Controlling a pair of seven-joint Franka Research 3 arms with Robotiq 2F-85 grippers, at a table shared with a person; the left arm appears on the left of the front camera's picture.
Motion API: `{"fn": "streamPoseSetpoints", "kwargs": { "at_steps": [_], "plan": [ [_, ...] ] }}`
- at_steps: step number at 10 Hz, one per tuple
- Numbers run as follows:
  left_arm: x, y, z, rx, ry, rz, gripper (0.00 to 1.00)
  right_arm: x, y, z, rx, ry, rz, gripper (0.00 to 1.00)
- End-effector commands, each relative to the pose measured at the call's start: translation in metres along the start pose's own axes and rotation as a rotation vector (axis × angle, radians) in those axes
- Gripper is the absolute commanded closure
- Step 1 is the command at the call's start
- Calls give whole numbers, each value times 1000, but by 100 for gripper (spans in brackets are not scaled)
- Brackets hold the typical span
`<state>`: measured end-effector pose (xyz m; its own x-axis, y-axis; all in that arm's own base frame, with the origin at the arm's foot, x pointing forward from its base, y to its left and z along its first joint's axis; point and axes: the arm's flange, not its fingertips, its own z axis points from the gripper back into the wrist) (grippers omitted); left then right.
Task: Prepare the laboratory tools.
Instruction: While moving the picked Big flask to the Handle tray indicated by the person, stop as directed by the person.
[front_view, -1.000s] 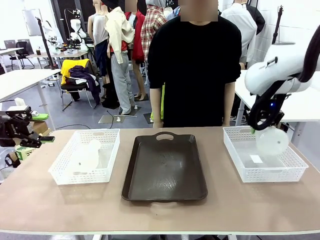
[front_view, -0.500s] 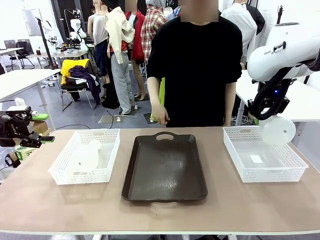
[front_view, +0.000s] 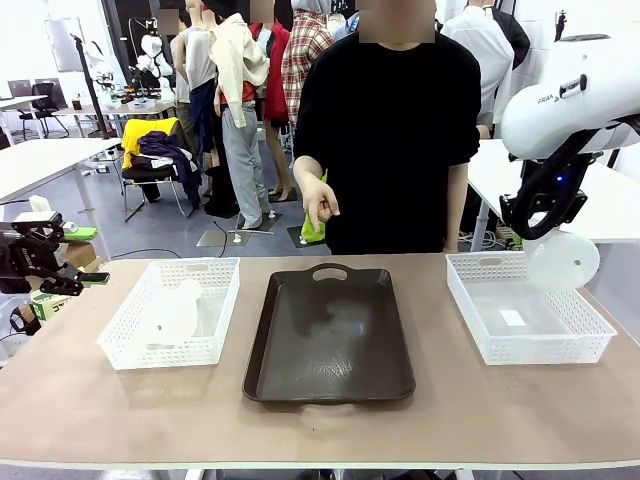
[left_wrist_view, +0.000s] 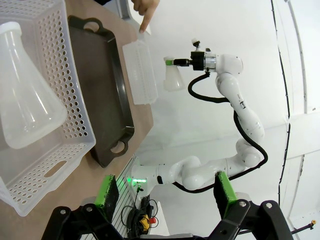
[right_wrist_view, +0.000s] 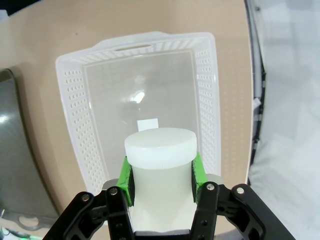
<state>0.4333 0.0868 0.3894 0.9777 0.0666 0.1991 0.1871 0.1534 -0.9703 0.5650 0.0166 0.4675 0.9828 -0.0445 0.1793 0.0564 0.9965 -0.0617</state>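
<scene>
between right fingers (right_wrist_view: 125, 181): flask (right_wrist_view: 160, 147) neck clamped, held over white basket (right_wrist_view: 70, 100).

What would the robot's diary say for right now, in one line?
right gripper: shut on flask, above right basket | left gripper: open, beside table | other flask: in left basket

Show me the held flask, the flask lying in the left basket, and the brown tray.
held flask (front_view: 563, 262), front view, on its round base.
basket flask (left_wrist_view: 25, 102), left wrist view, on its conical body.
brown tray (front_view: 330, 340), front view, on its bare floor.
</scene>
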Motion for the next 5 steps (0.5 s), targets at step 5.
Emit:
{"fn": "streamPoseSetpoints", "kwargs": {
  "at_steps": [5],
  "plan": [
    [1, -2, 1, -1, -6, 7, 0, 6, 2, -6, -1, 12, 2, 100]
  ]
}}
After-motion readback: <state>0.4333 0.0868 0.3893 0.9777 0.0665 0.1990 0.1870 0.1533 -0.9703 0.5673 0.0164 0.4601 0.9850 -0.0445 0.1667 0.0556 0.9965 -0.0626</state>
